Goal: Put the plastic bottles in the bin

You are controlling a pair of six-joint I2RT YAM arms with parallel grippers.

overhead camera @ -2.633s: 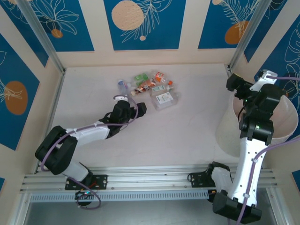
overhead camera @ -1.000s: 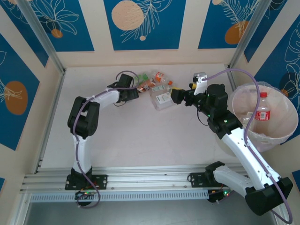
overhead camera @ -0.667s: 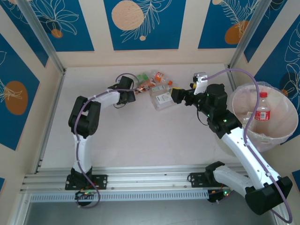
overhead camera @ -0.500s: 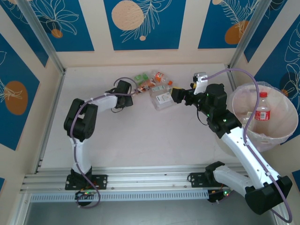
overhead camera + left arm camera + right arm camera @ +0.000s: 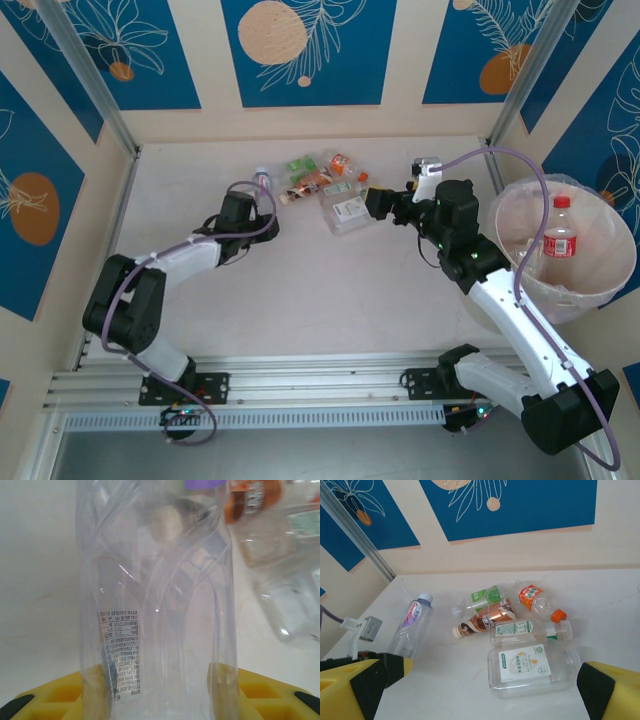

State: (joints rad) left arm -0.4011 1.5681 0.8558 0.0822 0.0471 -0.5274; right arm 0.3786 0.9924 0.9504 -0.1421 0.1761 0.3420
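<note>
One red-labelled bottle (image 5: 561,232) stands in the bin (image 5: 600,280) by the surface's right edge. Your left claw (image 5: 242,205) grips a clear bottle (image 5: 155,605). Your right claw (image 5: 371,203) gapes empty beside five bottles (image 5: 507,627) waiting near the far edge.

The wall panels (image 5: 340,60) were deep blue with peach discs and white leaf outlines; the bin (image 5: 600,270) was translucent white, pinkish inside; the plastic bottles (image 5: 512,629) bore copper, green, orange and white labels; the clear bottle (image 5: 414,622) had a pink-purple label.
</note>
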